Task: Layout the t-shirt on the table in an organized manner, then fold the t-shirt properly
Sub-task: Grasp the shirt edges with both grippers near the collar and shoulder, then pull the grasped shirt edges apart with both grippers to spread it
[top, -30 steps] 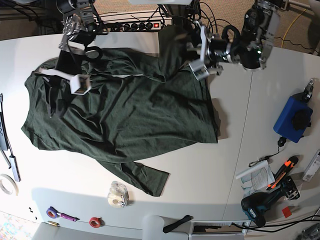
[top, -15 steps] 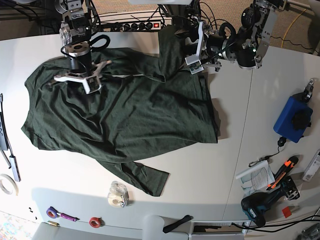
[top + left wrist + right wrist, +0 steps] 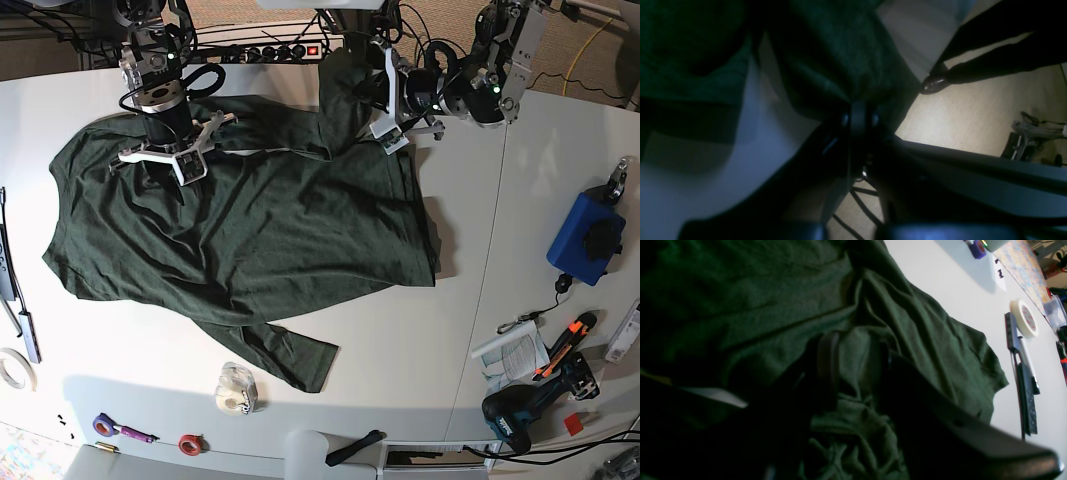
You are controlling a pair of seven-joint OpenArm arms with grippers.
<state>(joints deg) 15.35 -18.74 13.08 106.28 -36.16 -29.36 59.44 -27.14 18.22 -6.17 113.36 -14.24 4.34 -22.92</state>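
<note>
The table (image 3: 120, 360) carries the t-shirt (image 3: 250, 240), which lies spread but wrinkled across its left and centre, one sleeve trailing toward the near edge and the upper right corner bunched near the far edge.

Left gripper (image 3: 385, 95): jaws closed on that bunched corner of the t-shirt; the left wrist view shows dark cloth pinched at the jaw line. Risk: the pinch appears to hold only a narrow edge of fabric. A quick pull could let the cloth slip free, or drag the whole garment toward the far edge, where the floor is visible just beyond.

Right gripper (image 3: 165, 155): jaws part-open, straddling a fold of cloth near the collar; whether they grip it cannot be told. Risk: if this side is not secured, tension from the left arm would skew the shirt rather than flatten it.

Small items: a small whitish object sits just beside the trailing sleeve. A sweeping sleeve could snag or displace it.
</note>
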